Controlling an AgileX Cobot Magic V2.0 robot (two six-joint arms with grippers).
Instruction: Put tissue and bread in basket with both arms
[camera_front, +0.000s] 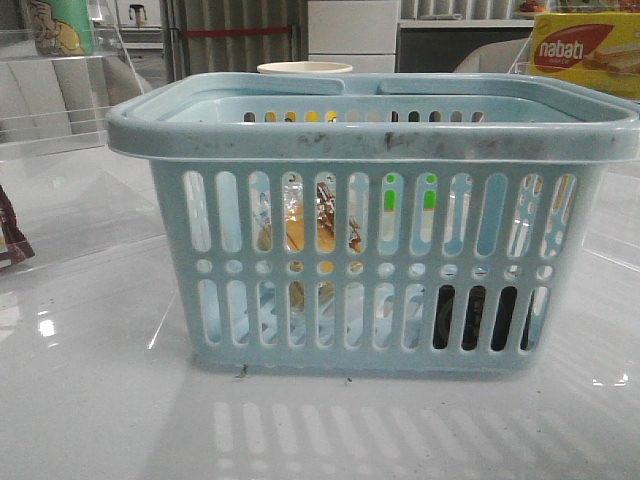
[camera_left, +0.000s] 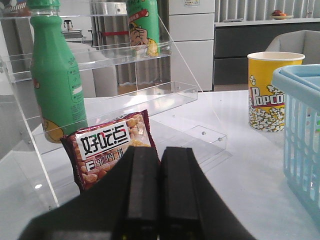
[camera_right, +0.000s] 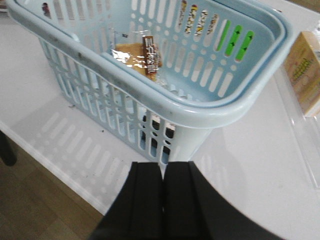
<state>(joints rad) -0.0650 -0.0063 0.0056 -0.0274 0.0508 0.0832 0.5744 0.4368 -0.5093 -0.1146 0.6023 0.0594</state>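
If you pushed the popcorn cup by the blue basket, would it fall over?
Probably, if pushed near its top: the popcorn cup stands tall and upright on a narrower base. It looks like paper, so likely light and easy to squash. Pushed low, it might slide on the glossy table.

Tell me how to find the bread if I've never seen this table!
Look for the big light-blue basket in the middle of the white table. Peek inside: the bread lies on the basket floor, golden-brown in a clear packet with a dark brown label. The other thing in there, the tissue, is a low black pack.

Shut left gripper before snack packet
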